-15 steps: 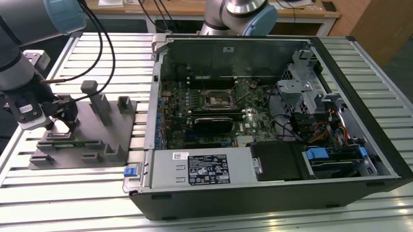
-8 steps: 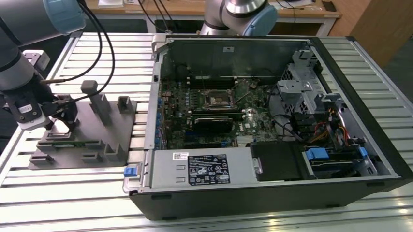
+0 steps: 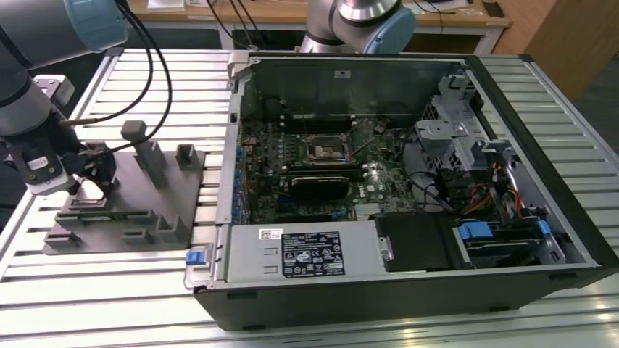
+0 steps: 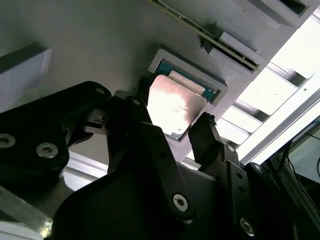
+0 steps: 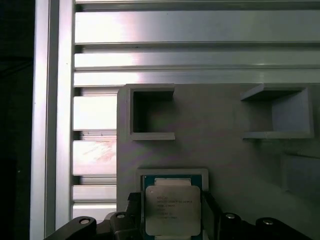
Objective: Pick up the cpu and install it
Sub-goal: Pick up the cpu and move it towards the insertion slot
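Observation:
The cpu (image 4: 172, 107) (image 5: 172, 210) is a thin square chip with a pale silvery top. It sits between the two dark fingertips of my gripper (image 4: 174, 106) (image 5: 171, 212), which is open around its opposite edges. The chip rests in a shallow square recess (image 4: 212, 85) (image 5: 172, 176) in the grey fixture block (image 3: 145, 210). In the exterior view my gripper (image 3: 92, 185) is low over the block's left part. The dark square socket (image 3: 327, 151) lies on the motherboard inside the open computer case, far to the exterior view's right of my gripper.
The fixture block carries upright posts (image 3: 145, 156) and small open pockets (image 5: 150, 112). The computer case (image 3: 541, 145) lies open on the slatted aluminium table (image 3: 116, 290), with drive cages, cables and a power supply (image 3: 304, 250) inside. A second arm's base (image 3: 363, 22) stands behind the case.

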Robot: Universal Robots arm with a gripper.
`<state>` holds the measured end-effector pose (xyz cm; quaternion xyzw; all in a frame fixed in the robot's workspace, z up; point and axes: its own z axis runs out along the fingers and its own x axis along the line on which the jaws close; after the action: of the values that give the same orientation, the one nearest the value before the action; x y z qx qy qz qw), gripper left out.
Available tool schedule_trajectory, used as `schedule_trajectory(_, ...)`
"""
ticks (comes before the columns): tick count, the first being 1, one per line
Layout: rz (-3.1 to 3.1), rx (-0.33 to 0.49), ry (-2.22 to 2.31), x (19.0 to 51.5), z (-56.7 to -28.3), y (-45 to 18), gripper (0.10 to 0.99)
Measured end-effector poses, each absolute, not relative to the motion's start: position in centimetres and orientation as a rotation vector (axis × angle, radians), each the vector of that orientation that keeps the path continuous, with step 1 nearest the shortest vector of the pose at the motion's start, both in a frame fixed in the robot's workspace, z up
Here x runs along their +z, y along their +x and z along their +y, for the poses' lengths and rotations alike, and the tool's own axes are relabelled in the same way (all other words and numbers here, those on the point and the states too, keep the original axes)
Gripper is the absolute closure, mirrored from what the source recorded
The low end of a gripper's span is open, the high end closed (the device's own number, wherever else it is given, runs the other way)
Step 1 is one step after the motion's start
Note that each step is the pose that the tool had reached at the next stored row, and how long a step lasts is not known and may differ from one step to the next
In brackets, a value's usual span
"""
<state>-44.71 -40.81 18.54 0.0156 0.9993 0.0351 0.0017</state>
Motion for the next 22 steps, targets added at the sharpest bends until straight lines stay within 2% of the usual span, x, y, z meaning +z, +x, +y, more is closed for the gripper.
schedule_trajectory(4,3.136,0.110,0.049,18.6,-40.8,-44.7,0.502)
schedule_trajectory(5,3.136,0.110,0.049,18.5,-40.8,-44.7,0.557)
schedule_trajectory(22,3.136,0.110,0.049,20.2,-40.8,-44.7,0.557)
